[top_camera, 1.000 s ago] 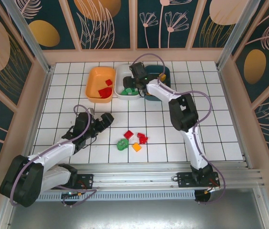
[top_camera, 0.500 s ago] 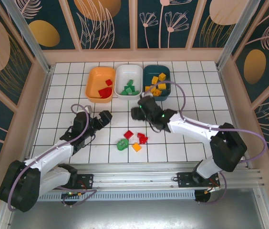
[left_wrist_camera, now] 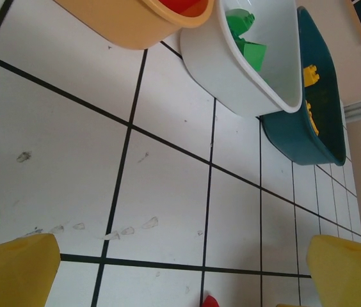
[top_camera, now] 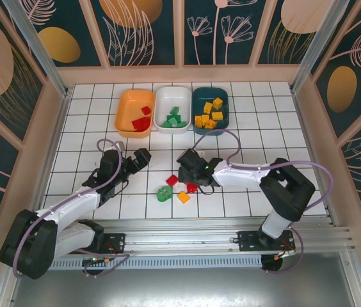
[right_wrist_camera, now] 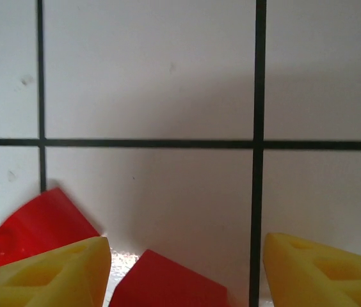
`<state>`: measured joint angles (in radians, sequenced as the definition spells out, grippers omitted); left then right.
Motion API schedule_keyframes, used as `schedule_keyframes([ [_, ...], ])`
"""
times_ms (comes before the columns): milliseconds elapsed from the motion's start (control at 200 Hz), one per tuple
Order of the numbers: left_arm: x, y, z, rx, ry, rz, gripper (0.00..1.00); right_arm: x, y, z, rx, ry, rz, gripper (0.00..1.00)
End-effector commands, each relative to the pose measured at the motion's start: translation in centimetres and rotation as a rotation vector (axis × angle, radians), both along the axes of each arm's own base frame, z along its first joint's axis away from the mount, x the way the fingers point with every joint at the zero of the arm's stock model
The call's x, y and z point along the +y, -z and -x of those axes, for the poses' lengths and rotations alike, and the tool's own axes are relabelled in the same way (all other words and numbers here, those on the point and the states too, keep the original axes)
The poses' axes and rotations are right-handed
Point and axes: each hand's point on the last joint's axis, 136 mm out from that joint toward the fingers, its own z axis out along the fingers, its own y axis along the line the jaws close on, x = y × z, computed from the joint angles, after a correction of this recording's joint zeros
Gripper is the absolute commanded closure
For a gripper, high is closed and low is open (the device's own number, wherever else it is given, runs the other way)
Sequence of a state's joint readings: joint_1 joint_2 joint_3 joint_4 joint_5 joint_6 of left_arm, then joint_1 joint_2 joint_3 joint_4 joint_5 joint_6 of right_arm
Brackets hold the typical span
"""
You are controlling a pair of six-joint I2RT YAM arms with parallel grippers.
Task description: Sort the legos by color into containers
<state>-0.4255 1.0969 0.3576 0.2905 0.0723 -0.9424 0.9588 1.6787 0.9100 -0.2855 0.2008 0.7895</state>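
Right gripper (top_camera: 190, 171): I had it low over the loose legos in the near middle of the tiled table (top_camera: 276, 128), fingers (right_wrist_camera: 46, 275) partly spread and clamped on nothing. Through its wrist camera two red pieces showed at the bottom edge, one in the gap between the fingers and one just beside the left-hand finger, both with edges slanted across the grout lines. I could not tell whether either finger touched them.

From above, the five loose pieces lay close together. One red lego (top_camera: 173, 180) sat turned like a diamond, corners pointing along the tile lines. The other two red legos were just beside it, under the gripper's tip, with their long axes unclear. The green lego (top_camera: 164, 193) and the orange lego (top_camera: 183, 197) lay nearest my bases.

The bins stood side by side at the far edge, long axes running away from me. The orange bin (top_camera: 127, 115) held red pieces, the white bin (top_camera: 163, 102) green ones, and the teal bin (top_camera: 200, 99) yellow-orange ones.

My left gripper (top_camera: 139, 158) was spread fully wide and empty over bare tiles, aimed toward the bins and well apart from the loose pieces.
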Motion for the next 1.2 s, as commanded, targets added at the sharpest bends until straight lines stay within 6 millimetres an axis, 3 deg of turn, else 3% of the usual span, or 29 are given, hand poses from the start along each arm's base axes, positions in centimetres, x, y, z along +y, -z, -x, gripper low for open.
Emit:
schedule_keyframes([
  [0,0.7,-0.3,0.0,-0.032,-0.015,-0.029,0.01,0.5,-0.2,0.0,0.006,0.045,0.005,0.37],
  [495,0.8,0.0,0.2,-0.021,-0.013,-0.043,0.01,1.8,-0.7,-0.8,-0.033,0.002,-0.011,0.62],
  [971,1.1,-0.7,0.0,-0.032,-0.031,-0.048,0.02,2.0,-3.7,-2.0,-0.134,-0.011,-0.040,0.69],
  [1196,2.3,-0.9,-0.2,-0.020,-0.100,-0.068,0.02,2.5,-5.9,-3.2,-0.192,-0.023,-0.047,0.70],
])
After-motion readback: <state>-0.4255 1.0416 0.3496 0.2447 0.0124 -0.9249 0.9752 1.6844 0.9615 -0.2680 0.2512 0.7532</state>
